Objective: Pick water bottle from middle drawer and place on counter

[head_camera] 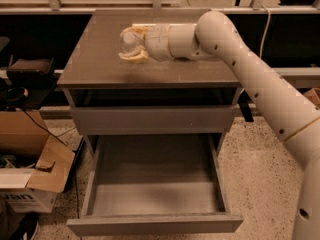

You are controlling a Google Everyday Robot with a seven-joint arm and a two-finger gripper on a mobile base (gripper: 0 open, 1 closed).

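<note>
Seen from above and in front: a grey-brown drawer cabinet filling the middle of the frame, with a glossy tabletop (100, 66) across the upper half.

Reaching in from the lower right edge and rising to the upper centre: a thick white robot arm (260, 84), bent at the elbow and ending in a hand (123, 46) above the upper middle of the tabletop, pointing toward the left of the frame.

Opening around the water bottle (129, 44), with pale yellow fingers (135, 58), one above and one below it in the picture. Bottle clear and between them, over the tabletop, left of centre. Cannot tell whether the bottle touches the surface or sits just above it.

Below the tabletop: a plain drawer front (152, 119). Under that, in the lower centre of the frame, the middle drawer (155, 184) pulled far out toward the viewer, smooth grey floor and low side walls showing, well apart from the bottle.

At the lower left: an open cardboard box (30, 179) on a speckled floor (260, 154).
</note>
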